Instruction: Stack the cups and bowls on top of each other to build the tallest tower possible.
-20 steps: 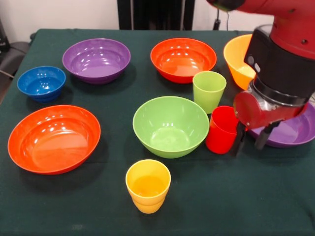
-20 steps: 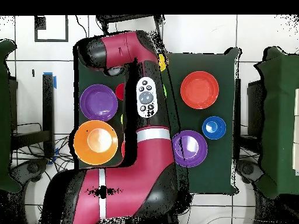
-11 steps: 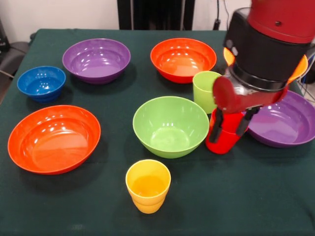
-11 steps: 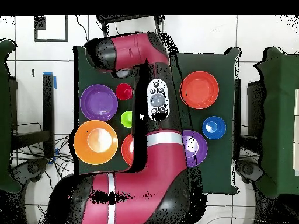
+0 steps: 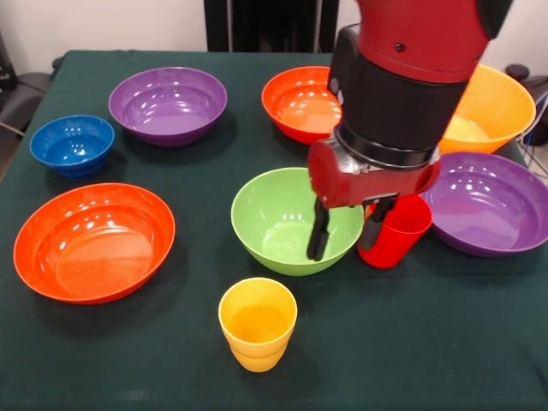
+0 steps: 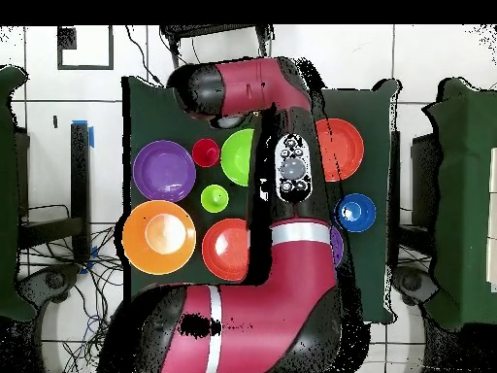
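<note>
Stacking: nothing is stacked yet, every cup and bowl sits alone on the table (image 5: 479,342) | gripper (image 5: 346,237): spread wide, nothing held, hung just in front of the green bowl (image 5: 278,218) | red cup (image 5: 396,233): at the gripper's 3 o'clock, maybe touched | yellow cup (image 5: 257,323): at 7 o'clock

One camera faces the table (image 5: 103,360) closely from across; another looks straight down, sharing the tabletop.
</note>
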{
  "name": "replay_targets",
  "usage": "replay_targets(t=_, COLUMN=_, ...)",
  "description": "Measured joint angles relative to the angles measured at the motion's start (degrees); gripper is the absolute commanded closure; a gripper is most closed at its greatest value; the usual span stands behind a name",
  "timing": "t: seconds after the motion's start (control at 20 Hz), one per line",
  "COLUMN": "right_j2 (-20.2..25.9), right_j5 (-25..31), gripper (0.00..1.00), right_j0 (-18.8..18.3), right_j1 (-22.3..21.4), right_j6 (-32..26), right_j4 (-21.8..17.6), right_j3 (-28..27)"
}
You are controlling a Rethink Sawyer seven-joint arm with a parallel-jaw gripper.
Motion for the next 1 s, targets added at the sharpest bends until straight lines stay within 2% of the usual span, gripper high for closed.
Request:
replay_targets(t=0.45, right_j2=0.0, right_j5=-4.6, gripper=0.00, right_j0=-0.5, right_j1=-0.4, right_j6=0.0, right_j4=-0.2, right_j3=4.5)
replay_targets(t=1.0, right_j2=0.0, right_j5=-5.7, gripper=0.00, right_j0=-0.4, right_j1=-1.9, right_j6=0.0, right_j4=-0.5, right_j3=12.2)
